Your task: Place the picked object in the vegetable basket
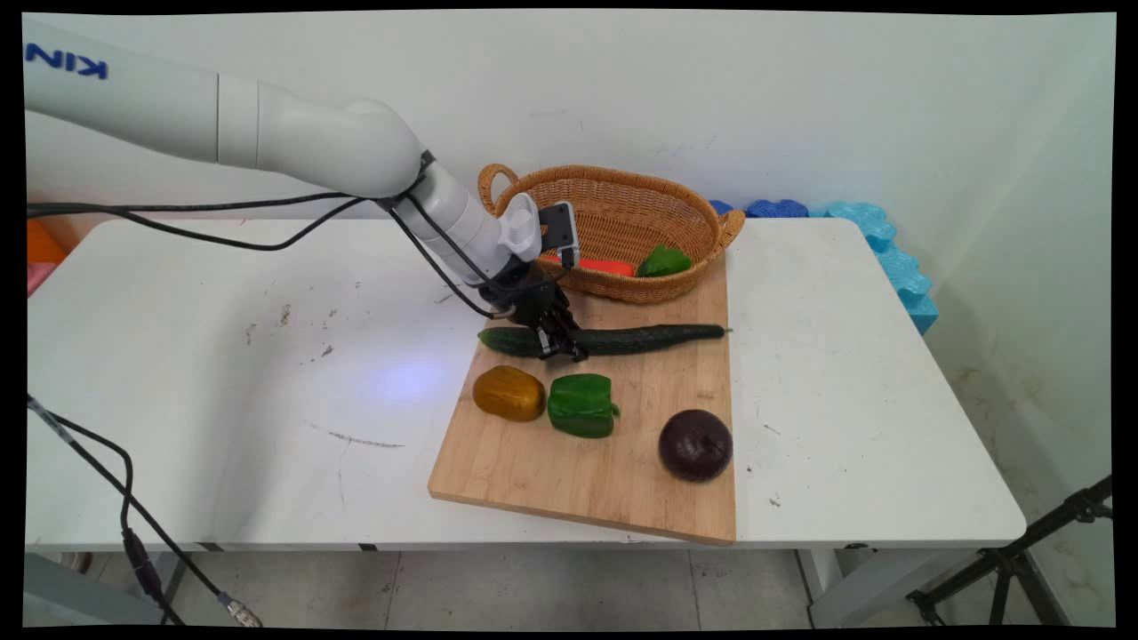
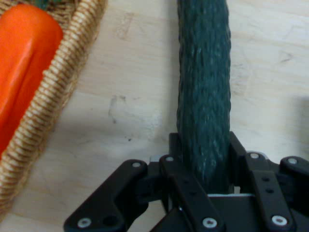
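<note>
One purple onion [image 1: 695, 444], one green pepper [image 1: 582, 405] and one brownish-yellow pepper [image 1: 508, 393] sit on the near half of the cutting board [image 1: 587, 480]. Beyond them on the board, one dark cucumber [image 1: 640, 338] lies flat, its long axis across the board, thin tip pointing right. The gripper [image 1: 560, 345] is clenched around the cucumber near its left end. Farther back on the board stands one wicker basket [image 1: 685, 200], holding one orange vegetable [image 1: 605, 266] and a second green pepper [image 1: 663, 260].
</note>
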